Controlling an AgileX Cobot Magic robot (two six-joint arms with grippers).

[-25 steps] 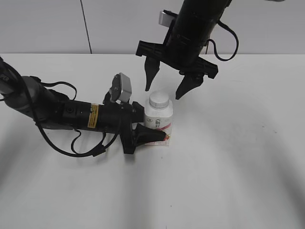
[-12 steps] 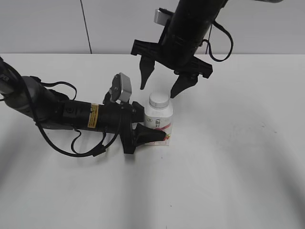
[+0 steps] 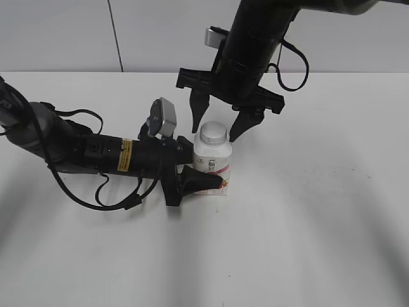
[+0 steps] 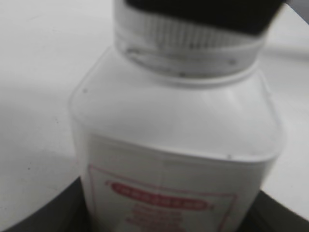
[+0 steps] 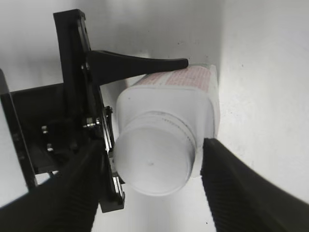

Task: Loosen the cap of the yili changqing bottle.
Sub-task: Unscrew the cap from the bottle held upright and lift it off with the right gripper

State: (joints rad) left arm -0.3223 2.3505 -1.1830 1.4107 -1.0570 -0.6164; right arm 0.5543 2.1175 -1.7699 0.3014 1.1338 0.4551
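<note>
exterior view: one bottle, one cap, two grippers

A plain white table carries everything – its surface matte, with soft grey shadows. The yili changqing bottle stands upright on it near the middle, base flat on the tabletop. The left arm lies low along the table's left side – whether it touches the surface is unclear
</note>
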